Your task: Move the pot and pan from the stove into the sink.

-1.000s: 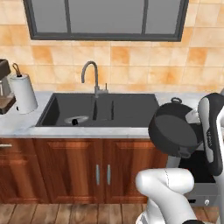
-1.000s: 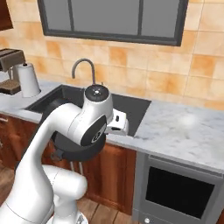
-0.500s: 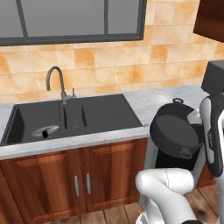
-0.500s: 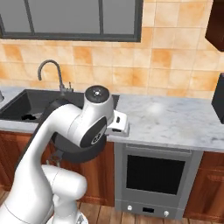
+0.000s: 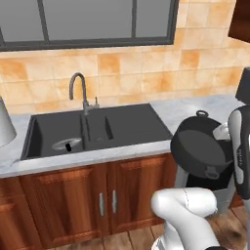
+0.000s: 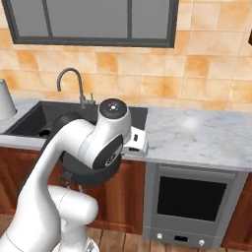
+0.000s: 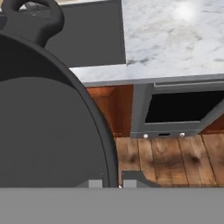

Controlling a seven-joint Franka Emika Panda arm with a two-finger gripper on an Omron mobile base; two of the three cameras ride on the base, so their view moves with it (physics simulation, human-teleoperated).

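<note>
You have one pot [image 5: 200, 146] pinched at its rim by the gripper [image 7: 111, 183] | held off the counter, right of the sink [image 5: 127, 124] | one pan [image 5: 67, 144] in its left basin

No readable text, label, brand or number appears on anything here.

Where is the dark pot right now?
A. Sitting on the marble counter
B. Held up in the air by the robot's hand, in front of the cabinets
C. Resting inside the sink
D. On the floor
B. The pot hangs clear of the counter, out in front of the wooden cabinets beside the sink, with the gripper shut on its rim.
</note>
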